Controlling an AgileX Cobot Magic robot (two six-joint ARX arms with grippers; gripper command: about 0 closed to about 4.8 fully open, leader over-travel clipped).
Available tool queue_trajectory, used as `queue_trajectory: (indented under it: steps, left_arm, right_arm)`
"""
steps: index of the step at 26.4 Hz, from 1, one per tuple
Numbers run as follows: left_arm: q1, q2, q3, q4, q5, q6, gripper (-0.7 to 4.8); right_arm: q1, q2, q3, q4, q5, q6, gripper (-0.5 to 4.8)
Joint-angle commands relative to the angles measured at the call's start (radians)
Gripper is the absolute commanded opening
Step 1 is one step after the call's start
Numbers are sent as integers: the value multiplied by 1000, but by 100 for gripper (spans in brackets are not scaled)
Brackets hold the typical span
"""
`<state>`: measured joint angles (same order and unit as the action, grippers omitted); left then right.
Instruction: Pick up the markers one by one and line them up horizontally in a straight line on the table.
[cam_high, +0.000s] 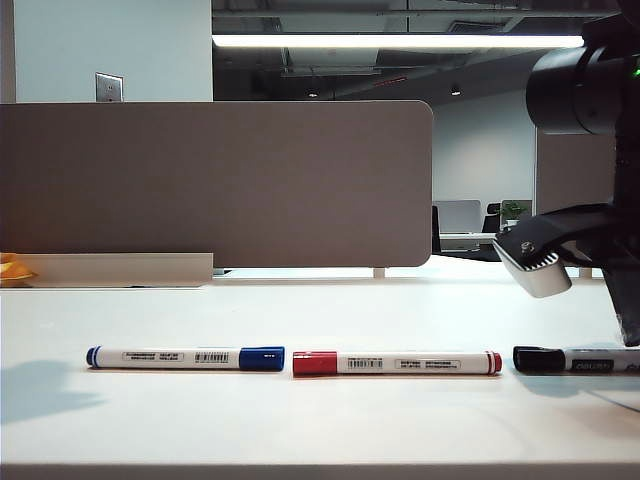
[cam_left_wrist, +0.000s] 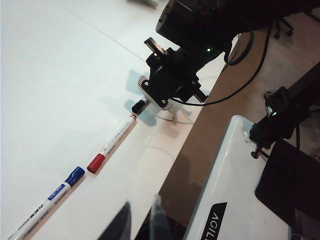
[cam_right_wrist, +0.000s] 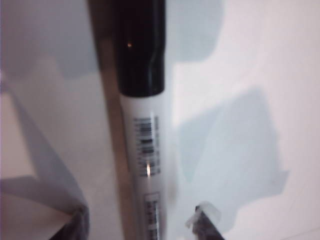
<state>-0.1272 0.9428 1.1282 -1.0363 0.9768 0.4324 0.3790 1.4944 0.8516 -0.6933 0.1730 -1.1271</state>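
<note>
Three markers lie end to end in a row on the table (cam_high: 320, 425): the blue-capped marker (cam_high: 185, 357) on the left, the red-capped marker (cam_high: 397, 362) in the middle, the black-capped marker (cam_high: 575, 360) on the right. My right gripper (cam_right_wrist: 140, 220) hangs low over the black-capped marker (cam_right_wrist: 142, 125), open, one finger on each side with a gap to the barrel. The left wrist view shows that same arm (cam_left_wrist: 172, 82) above the black cap (cam_left_wrist: 138, 105). My left gripper (cam_left_wrist: 141, 220) is nearly closed and empty, back near the table's edge, out of the exterior view.
A grey-brown divider panel (cam_high: 215, 185) stands along the back of the table. A yellow object (cam_high: 12, 268) sits at the far left edge. Beyond the table's side edge are the white robot base (cam_left_wrist: 235, 190) and black cables (cam_left_wrist: 245, 75).
</note>
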Motion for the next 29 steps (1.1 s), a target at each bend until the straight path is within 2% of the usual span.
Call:
queue_trajectory:
  steps: [1, 11, 17, 25, 27, 29]
  left_arm:
    - [1, -3, 3, 5, 4, 5, 57]
    - [1, -3, 3, 6, 4, 5, 56]
    - [1, -3, 3, 6, 4, 5, 52]
    - [1, -4, 3, 5, 3, 5, 51]
    - [1, -4, 3, 5, 3, 5, 47]
    - [1, -4, 3, 6, -8, 5, 29]
  right_arm:
    - [4, 11, -12, -37, -36, 10, 276]
    - [5, -48, -12, -60, -42, 50, 276]
    - [19, -108, -11, -18, -68, 54, 275]
    - [80, -117, -8, -11, -77, 61, 273]
    - [88, -121, 1, -11, -60, 67, 227]
    - [94, -131, 19, -5, -34, 88, 92]
